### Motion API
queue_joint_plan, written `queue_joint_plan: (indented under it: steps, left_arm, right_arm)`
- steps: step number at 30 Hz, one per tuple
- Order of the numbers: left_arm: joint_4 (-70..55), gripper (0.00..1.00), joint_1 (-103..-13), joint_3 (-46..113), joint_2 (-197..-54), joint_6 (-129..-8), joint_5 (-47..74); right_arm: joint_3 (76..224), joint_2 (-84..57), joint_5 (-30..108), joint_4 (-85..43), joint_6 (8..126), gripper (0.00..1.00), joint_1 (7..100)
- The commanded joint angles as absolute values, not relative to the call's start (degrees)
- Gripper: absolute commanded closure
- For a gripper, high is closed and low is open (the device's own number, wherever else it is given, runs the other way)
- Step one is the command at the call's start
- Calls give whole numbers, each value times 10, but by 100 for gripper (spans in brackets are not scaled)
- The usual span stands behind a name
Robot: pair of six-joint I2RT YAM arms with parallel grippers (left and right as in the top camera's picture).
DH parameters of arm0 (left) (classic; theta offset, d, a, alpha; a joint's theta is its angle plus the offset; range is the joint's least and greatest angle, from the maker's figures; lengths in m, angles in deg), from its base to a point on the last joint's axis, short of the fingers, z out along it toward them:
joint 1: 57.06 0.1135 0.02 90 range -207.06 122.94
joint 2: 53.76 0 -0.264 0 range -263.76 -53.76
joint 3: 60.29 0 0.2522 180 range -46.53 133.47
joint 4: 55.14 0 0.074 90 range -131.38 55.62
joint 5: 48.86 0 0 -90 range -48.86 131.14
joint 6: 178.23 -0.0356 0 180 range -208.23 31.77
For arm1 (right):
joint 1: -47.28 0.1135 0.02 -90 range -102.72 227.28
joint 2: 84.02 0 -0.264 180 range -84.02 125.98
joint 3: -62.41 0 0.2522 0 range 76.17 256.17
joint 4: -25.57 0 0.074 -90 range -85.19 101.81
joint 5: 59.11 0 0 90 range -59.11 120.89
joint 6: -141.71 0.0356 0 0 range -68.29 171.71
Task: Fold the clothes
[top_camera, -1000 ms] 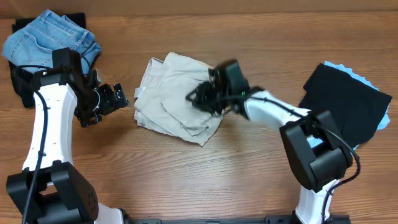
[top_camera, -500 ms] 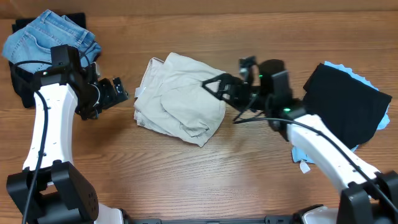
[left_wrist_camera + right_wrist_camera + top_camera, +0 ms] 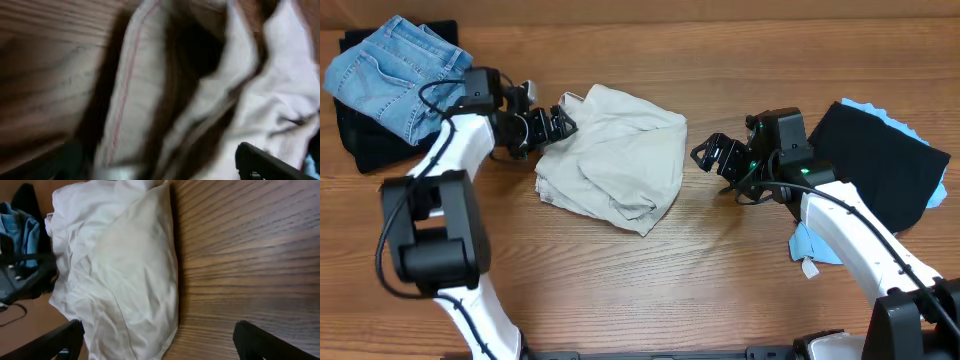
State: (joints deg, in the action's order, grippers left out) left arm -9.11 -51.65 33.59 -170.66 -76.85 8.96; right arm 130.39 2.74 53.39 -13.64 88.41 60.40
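**Overhead view.** The trousers lie in a bunched, partly folded heap at the centre of the table. The left gripper sits at the heap's far left edge, probably to take a corner. Its claw is open. The right gripper stands near the heap's right edge, clear of it, wide and empty. Jeans and a black garment lie well apart at the sides.

**Left wrist view.** Blurred cream folds fill the middle and right of the frame. The gripper is open.

**Right wrist view.** The fingers are splayed wide, apparently ready to approach the heap's right edge.
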Motion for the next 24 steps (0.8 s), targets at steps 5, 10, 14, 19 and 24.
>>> queue_joint_plan:
  steps: [5,10,14,19,24]
  left_arm:
    - [-136,0,-527,338,-1800,-820,0]
    - [-79,0,-541,338,-1800,-859,-21]
    - [-17,0,-555,338,-1800,-906,-21]
    - [23,0,-571,338,-1800,-921,-20]
    - [32,0,-606,338,-1800,-921,-16]
  right_arm:
    - [1305,28,523,-124,872,0,604]
    - [1305,28,523,-123,872,0,604]
    - [1305,37,523,-120,872,0,604]
    - [1305,79,523,-106,873,0,604]
    - [1305,147,523,-88,872,9,604]
